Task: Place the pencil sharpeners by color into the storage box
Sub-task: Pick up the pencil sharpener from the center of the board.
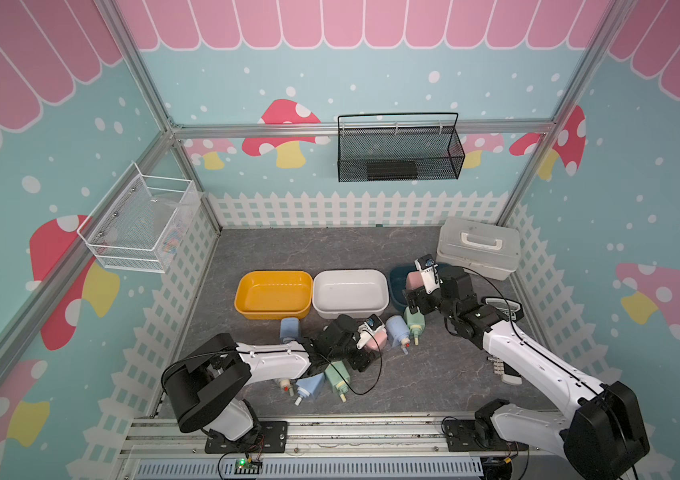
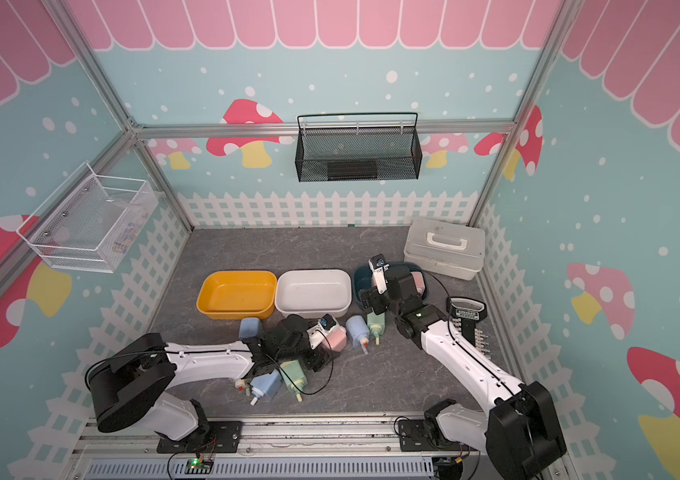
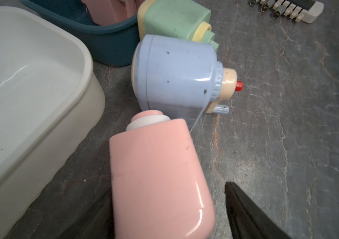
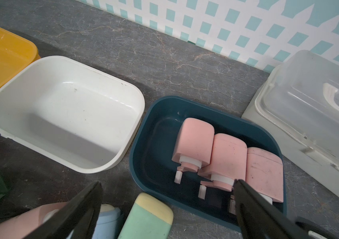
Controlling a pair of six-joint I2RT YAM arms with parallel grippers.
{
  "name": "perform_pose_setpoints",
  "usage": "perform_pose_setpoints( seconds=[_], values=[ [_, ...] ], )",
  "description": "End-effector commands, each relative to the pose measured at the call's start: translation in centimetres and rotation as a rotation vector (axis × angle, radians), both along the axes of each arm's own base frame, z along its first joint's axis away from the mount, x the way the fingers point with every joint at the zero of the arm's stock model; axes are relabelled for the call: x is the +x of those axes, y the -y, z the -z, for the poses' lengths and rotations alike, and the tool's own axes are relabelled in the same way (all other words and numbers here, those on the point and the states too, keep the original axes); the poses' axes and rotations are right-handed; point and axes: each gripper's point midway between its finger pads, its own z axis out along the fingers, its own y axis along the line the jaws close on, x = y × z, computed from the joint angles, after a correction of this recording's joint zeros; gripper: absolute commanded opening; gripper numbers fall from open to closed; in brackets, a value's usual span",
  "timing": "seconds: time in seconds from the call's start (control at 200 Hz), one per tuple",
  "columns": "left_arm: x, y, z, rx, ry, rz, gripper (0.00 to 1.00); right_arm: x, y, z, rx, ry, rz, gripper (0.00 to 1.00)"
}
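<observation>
A pink pencil sharpener [image 3: 156, 165] lies on the table between the fingers of my left gripper [image 3: 166, 190]. The jaws are open, and a gap shows on one side. Both top views show the pair beside the white box [image 1: 317, 286]: left gripper [image 1: 371, 348], pink sharpener [image 2: 336, 338]. My right gripper [image 4: 167, 183] hangs open and empty over the near rim of the dark blue box [image 4: 137, 144]. That box holds three pink sharpeners [image 4: 193, 140]. Below the right gripper lie a green sharpener [image 4: 147, 215] and a blue one [image 4: 106, 219]. More blue [image 1: 289, 328] and green [image 1: 336, 374] ones lie near the left arm.
A yellow box [image 1: 242, 286] stands left of the white one. A translucent lidded case [image 1: 479, 245] sits at the back right corner. A black-and-cream tool [image 1: 504, 309] lies by the right wall. Wire baskets hang on the back wall [image 1: 400, 149] and left wall [image 1: 138, 220].
</observation>
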Motion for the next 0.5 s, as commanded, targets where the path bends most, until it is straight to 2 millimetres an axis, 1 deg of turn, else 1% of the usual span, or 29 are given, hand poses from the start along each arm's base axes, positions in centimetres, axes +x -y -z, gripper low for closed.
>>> perform_pose_setpoints(
  seconds=[0.0, 0.05, 0.145, 0.22, 0.34, 0.42, 0.47, 0.495],
  values=[
    [0.6, 1.1, -1.0, -0.035, 0.031, 0.002, 0.72, -0.5, 0.2, 0.6, -0.01, -0.018, -0.008, 0.99],
    [0.7, 1.1, -1.1, -0.04, 0.033, -0.002, 0.65, -0.5, 0.0, 0.7, -0.01, -0.02, -0.018, 0.98],
    [0.7, 1.2, -1.2, -0.036, 0.028, -0.002, 0.49, -0.6, -0.5, 0.6, -0.004, -0.024, -0.05, 0.98],
    [0.8, 1.2, -1.3, -0.041, 0.029, 0.001, 0.36, -0.9, -1.3, 0.5, 0.006, -0.028, -0.1, 0.98],
    [1.0, 0.9, -1.9, -0.06, 0.027, 0.003, 0.22, -1.4, -2.8, 0.4, 0.02, -0.031, -0.202, 0.99],
    [1.0, 0.6, -2.2, -0.057, 0.016, 0.022, 0.13, -2.2, -3.9, 0.4, 0.031, -0.038, -0.294, 0.99],
    [0.5, 0.6, -2.4, -0.058, -0.004, 0.071, 0.08, -2.8, -4.8, 0.3, 0.046, -0.029, -0.36, 0.99],
    [0.1, 0.6, -2.5, -0.059, -0.014, 0.102, 0.05, -3.2, -5.3, 0.2, 0.057, -0.019, -0.401, 0.99]
  ],
)
